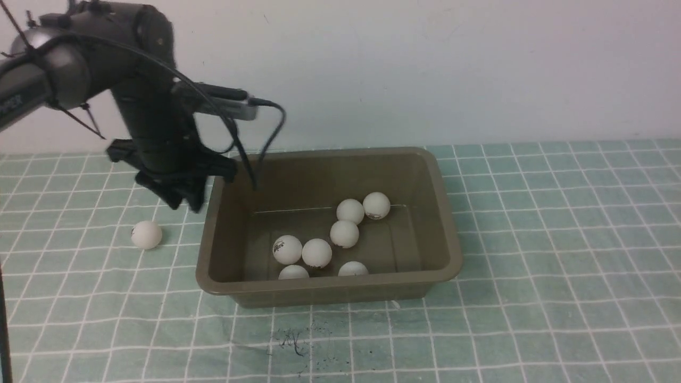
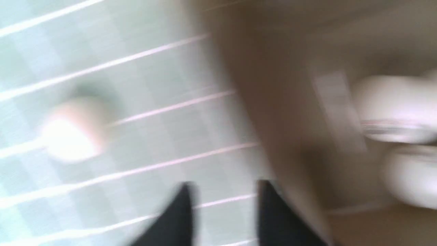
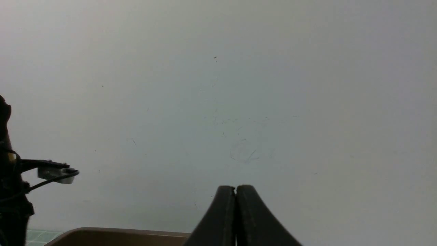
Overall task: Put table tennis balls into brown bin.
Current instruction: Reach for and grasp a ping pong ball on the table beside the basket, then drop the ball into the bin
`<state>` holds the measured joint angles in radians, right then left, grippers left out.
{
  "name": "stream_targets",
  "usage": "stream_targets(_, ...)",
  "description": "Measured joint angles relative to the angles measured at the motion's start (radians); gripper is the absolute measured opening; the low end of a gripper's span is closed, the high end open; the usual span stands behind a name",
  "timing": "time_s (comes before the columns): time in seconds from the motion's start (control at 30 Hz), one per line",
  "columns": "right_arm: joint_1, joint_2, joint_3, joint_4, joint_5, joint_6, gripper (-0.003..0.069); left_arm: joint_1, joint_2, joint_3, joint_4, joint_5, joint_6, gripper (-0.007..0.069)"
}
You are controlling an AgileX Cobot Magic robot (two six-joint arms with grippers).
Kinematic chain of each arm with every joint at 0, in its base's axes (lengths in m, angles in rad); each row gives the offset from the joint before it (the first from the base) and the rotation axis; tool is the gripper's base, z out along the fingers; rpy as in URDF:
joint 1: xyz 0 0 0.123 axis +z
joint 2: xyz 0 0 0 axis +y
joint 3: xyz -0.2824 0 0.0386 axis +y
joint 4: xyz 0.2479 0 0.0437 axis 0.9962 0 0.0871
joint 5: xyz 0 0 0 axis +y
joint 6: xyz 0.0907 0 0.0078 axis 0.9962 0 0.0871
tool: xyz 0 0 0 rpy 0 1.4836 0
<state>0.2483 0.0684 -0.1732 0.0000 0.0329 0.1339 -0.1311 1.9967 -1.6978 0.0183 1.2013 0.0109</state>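
The brown bin (image 1: 229,223) stands mid-table and holds several white table tennis balls (image 1: 316,252). One more ball (image 1: 146,234) lies on the cloth left of the bin, blurred in the left wrist view (image 2: 73,131). My left gripper (image 1: 181,197) hangs above the cloth just outside the bin's left wall, to the right of that ball; its fingers stand apart with nothing between them (image 2: 223,201). The bin's wall (image 2: 273,112) and two balls (image 2: 396,109) inside it show in the blurred left wrist view. My right gripper (image 3: 235,191) is shut, empty, raised and facing the wall.
A green cloth with a white grid (image 1: 558,239) covers the table. Dark scribble marks (image 1: 290,338) sit on it in front of the bin. A white wall (image 1: 425,64) stands behind. The bin's rim (image 3: 112,232) shows low in the right wrist view.
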Motion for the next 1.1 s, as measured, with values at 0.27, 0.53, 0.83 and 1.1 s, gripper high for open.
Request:
stream_targets(0.27, 0.0, 0.0, 0.0, 0.0, 0.0, 0.0, -0.001, 0.161, 0.026, -0.001, -0.07, -0.159, 0.079, 0.0048)
stream_targets(0.53, 0.0, 0.0, 0.0, 0.0, 0.0, 0.0, -0.001, 0.163, 0.171, -0.001, -0.075, -0.172, 0.094, 0.0388)
stream_targets(0.83, 0.0, 0.0, 0.0, 0.0, 0.0, 0.0, -0.001, 0.159, 0.233, -0.018, -0.067, -0.129, 0.054, 0.0345)
stream_targets(1.1, 0.0, 0.0, 0.0, 0.0, 0.0, 0.0, -0.001, 0.054, 0.034, -0.124, -0.185, -0.085, 0.124, 0.0345)
